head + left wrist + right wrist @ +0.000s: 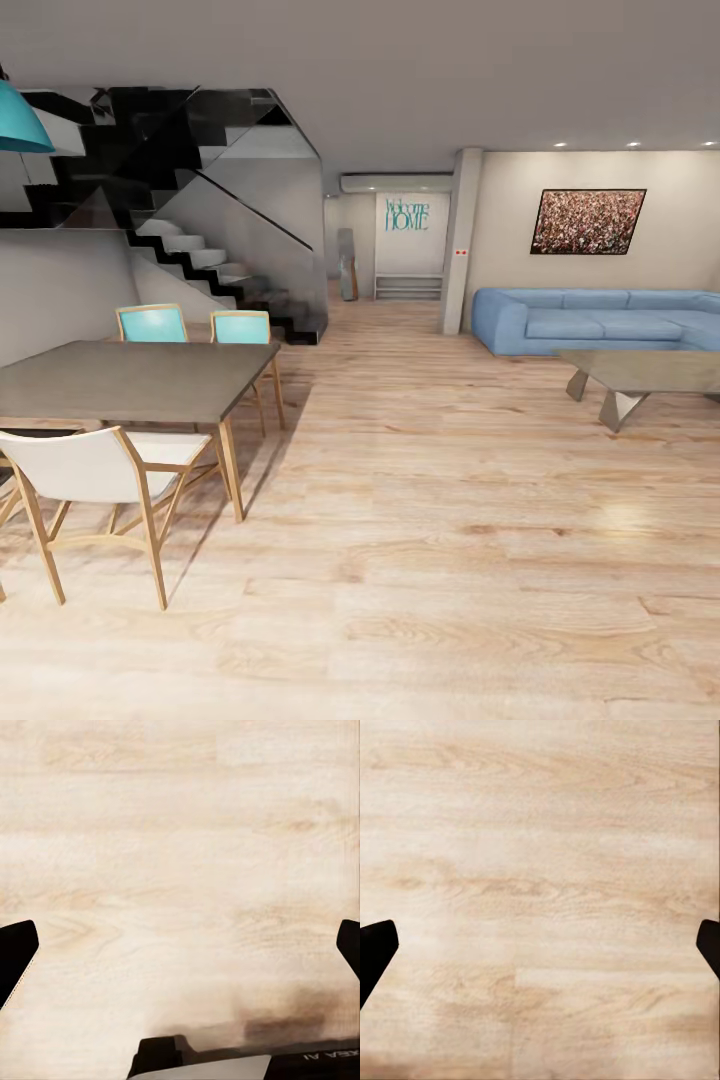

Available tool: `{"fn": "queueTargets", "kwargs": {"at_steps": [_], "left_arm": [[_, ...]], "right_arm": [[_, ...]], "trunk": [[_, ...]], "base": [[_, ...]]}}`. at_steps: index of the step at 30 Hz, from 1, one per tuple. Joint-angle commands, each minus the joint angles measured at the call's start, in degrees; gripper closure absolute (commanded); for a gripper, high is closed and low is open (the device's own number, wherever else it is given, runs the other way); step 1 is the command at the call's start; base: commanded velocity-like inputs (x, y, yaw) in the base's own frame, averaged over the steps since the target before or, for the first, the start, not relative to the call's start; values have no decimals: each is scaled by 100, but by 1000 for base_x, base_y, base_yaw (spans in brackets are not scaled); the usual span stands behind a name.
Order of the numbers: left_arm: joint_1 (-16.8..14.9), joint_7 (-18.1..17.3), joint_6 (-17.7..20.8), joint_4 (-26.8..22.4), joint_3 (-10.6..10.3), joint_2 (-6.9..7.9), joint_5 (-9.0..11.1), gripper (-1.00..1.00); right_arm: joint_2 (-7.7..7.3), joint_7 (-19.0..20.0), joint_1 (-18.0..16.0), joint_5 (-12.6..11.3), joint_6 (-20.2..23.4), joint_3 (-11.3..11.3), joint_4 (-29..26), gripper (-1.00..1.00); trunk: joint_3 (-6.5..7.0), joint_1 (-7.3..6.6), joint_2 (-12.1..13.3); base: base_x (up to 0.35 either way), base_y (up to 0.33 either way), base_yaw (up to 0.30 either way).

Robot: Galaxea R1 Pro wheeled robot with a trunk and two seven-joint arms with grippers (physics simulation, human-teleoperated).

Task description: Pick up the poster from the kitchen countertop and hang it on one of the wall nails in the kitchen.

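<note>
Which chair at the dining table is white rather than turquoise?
The near chair, on the side of the dining table closest to the camera, has a white seat and back. The two chairs on the far side are turquoise.

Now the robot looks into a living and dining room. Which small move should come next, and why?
Probably turn the base to search for the kitchen. The head view shows a dining table, a blue sofa, stairs and a reddish painting, none of them the task's things. Both wrist views show open fingers over bare wooden floor.
</note>
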Motion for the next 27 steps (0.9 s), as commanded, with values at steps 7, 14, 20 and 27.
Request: {"fn": "queueTargets", "kwargs": {"at_steps": [7,14,20,27], "left_arm": [[2,-2,-18,-11,18,0,-51,-100],[2,-2,-19,-12,19,4,-49,-100],[2,-2,-19,-12,19,7,-49,-100],[2,-2,-19,-12,25,8,-49,-100]], "right_arm": [[7,-7,-5,-14,-29,3,85,-100],[9,-9,-5,-12,-30,5,92,-100],[11,-9,-3,-11,-37,6,92,-100],[10,2,-4,3,-33,5,94,-100]], "trunk": [[-4,0,-3],[-4,0,-3],[-4,0,-3],[-4,0,-3]], "base": [[0,0,166],[0,0,280],[0,0,288],[0,1,210]]}}
